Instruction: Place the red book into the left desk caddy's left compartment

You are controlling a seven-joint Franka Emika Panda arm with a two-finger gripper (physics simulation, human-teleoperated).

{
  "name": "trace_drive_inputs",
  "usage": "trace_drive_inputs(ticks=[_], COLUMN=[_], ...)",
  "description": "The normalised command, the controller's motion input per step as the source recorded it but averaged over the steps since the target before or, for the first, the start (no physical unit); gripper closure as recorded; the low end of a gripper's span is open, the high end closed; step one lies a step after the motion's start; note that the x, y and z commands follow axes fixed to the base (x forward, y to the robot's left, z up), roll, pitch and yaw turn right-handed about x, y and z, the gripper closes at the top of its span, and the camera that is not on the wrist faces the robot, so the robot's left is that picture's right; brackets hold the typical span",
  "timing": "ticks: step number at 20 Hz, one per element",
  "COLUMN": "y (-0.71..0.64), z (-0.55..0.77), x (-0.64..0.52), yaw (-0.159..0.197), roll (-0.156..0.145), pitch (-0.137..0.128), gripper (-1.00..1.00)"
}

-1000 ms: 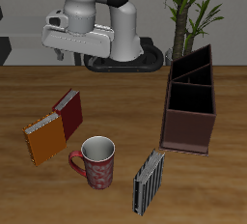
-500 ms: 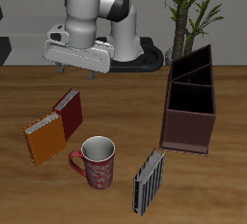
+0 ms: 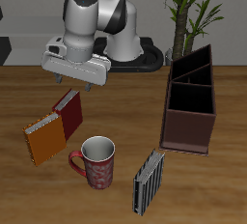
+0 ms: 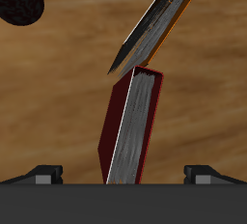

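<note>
Nearest the front edge, lower centre-right of the exterior frame: grey-and-black striped book [image 3: 148,181], standing on edge, tilted. Just behind it, red patterned mug [image 3: 96,162], upright, handle pointing frame-left.

Left-middle of frame: orange book [image 3: 43,140] and the red book [image 3: 68,114] stand side by side on the wooden surface [image 3: 125,102], touching or nearly so; red book is the one farther back. Wrist view confirms: red book [image 4: 132,124] on edge with pale page edges facing the camera, orange book [image 4: 154,25] slanted just beyond it, corner close to the red book's top edge; can't tell if they touch.

Right side of frame: the left desk caddy [image 3: 192,99], dark brown, open top, inner dividers, well apart from the books.

End effector [image 3: 73,81] hangs above the surface, up-frame of the red book, clear of it. Fingers [image 4: 44,174] spread wide apart in the wrist view, nothing between them: open, holding nothing.

Farthest back: robot base and a potted plant [image 3: 191,11], upper right.
</note>
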Motion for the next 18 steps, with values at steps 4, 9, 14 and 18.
trace_drive_inputs(ticks=[4, 9, 14, 18], y=[-0.1, -0.04, -0.03, 0.08], z=[-0.19, -0.22, -0.32, -0.2], x=[0.0, 0.0, 0.04, 0.1], yaw=[-0.017, -0.004, -0.012, -0.034], roll=[-0.023, -0.009, 0.006, 0.029], pitch=[0.022, 0.025, 0.036, 0.028], gripper=[-1.0, -1.0, -1.0, 1.0])
